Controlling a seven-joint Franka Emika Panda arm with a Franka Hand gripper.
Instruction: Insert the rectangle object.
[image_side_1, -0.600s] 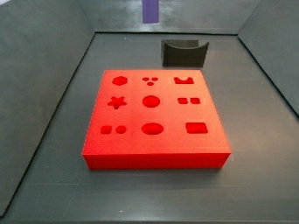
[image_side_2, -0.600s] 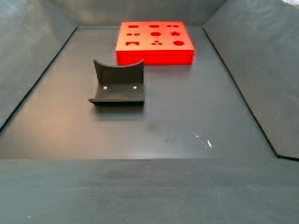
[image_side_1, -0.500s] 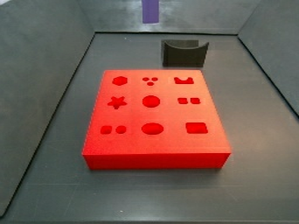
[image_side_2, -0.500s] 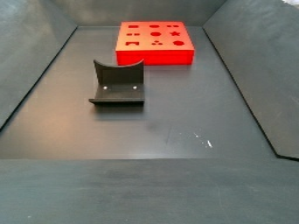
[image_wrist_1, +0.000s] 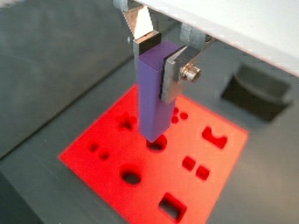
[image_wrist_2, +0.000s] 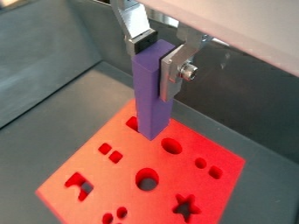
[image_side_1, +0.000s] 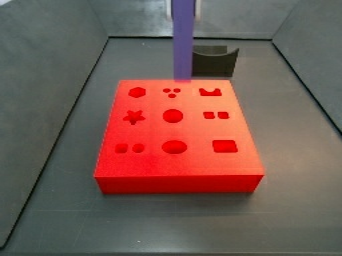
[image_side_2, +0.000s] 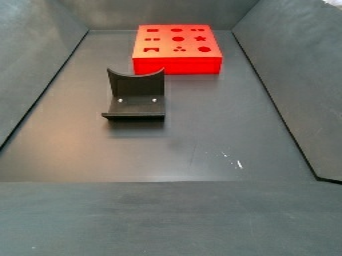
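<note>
The dark bench (image_side_1: 54, 190) carries a red block (image_side_1: 181, 175) with many shaped holes in its top face; in a side view the block sits in the middle of the floor, and a dark grey curved holder (image_side_1: 211, 60) stands just beyond its far edge. In a side view taken from the opposite end, the holder (image_side_2: 135, 95) is near and the block (image_side_2: 179, 62) far, and neither the bar nor the arm shows there.

The rectangle object (image_wrist_1: 153, 92), a slim violet bar, hangs upright over the block, clear of its surface. In a side view its lower end (image_side_1: 185, 45) shows above the block's far edge, its top cut off by the frame. The pincer (image_wrist_1: 162, 58) is pinching the bar near its upper end, with silver fingers (image_wrist_2: 174, 66) pressed on opposite faces in both wrist views.

The main risk I see is picking the wrong opening. The rectangular pocket (image_side_1: 225, 146) lies at the block's near right corner, while the bar's tip appears, in the first wrist view, to hang nearer the round holes in the middle. A descent from here would probably jam on red surface or wedge in a round hole.

A second risk is rotation: if the bar's cross-section is turned against the pocket's sides, a corner could catch on the rim. A long bar gripped high could also tilt or slip under that push.
</note>
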